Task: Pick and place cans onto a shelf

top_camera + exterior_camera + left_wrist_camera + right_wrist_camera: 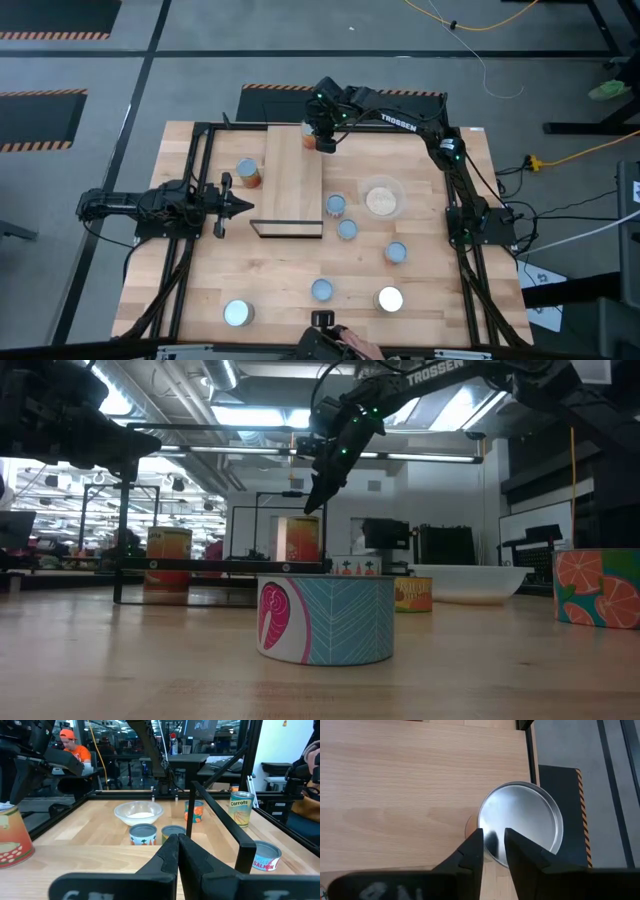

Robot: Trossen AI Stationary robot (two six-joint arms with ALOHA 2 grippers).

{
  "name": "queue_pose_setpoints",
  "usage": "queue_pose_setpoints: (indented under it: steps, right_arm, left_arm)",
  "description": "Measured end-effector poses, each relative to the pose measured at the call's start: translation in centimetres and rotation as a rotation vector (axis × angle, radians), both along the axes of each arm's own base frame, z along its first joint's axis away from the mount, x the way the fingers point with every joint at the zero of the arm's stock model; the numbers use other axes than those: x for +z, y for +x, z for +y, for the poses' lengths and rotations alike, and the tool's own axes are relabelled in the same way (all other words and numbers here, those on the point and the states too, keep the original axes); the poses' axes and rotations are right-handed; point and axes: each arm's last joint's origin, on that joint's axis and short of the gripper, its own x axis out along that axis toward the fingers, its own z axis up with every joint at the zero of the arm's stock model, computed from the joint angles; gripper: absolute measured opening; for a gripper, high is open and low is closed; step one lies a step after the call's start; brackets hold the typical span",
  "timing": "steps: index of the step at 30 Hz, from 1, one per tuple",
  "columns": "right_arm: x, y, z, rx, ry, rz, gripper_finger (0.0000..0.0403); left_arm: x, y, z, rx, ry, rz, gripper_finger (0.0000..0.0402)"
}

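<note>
The shelf [293, 180], a long light-wood board with a black frame, lies mid-table. A can with a silver top [520, 820] and orange side [302, 540] stands upright on the shelf's far end. My right gripper [493, 834] hangs slanting down just over that can's top edge. It is open by a narrow gap, and the low view shows its tips [312, 508] a little clear of the can. A taller orange can [248, 173] stands on the table left of the shelf. Several more cans [347, 229] stand to the shelf's right and near side. My left gripper [240, 207] waits shut at the table's left.
A clear bowl [381, 198] with beige contents stands right of the shelf. Low cans stand near the front edge [238, 313] [389, 298]. The black table frame [205, 150] runs round the work area. A person in orange [72, 750] sits beyond the table.
</note>
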Motion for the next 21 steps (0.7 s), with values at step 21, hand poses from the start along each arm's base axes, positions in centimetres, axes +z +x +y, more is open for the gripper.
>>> queue_pose_setpoints:
  steps: [21]
  right_arm:
    - [0.6,1.6,1.3,0.036,-0.044,-0.087,0.0084]
  left_arm:
    - [0.0,0.0,0.0,0.0,0.0,0.0,0.0]
